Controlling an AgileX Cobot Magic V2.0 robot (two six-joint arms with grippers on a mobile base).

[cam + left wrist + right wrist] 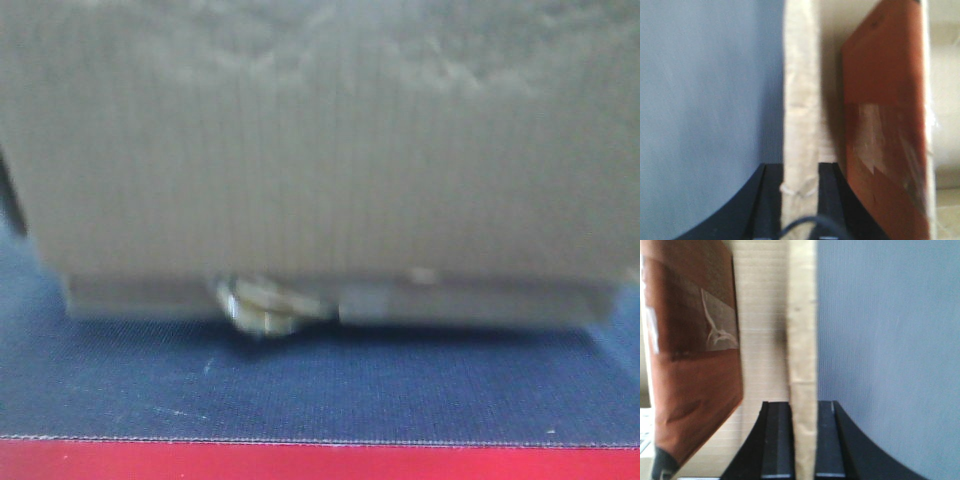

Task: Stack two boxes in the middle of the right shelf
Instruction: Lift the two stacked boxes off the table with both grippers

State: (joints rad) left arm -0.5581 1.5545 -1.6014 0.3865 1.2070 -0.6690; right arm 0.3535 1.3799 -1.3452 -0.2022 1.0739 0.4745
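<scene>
The box [320,150] fills the upper part of the front view, above the table [300,400]. Only the wrist views show the left hand [800,200] and right hand [804,440], each clamped on a box wall at bottom centre.

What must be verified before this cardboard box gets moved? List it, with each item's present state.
1. Left claw grips a box wall: ok, one finger on each side of the cardboard.
2. Right claw grips a box wall: ok, same hold.
3. Box level: ok, its lower edge runs straight across the front view.
4. Tape flap at the box's lower edge: not ok, it hangs loose and might snag.
5. Shelf free for it: cannot tell, no view shows it.
6. Second box's whereabouts: cannot tell.
</scene>
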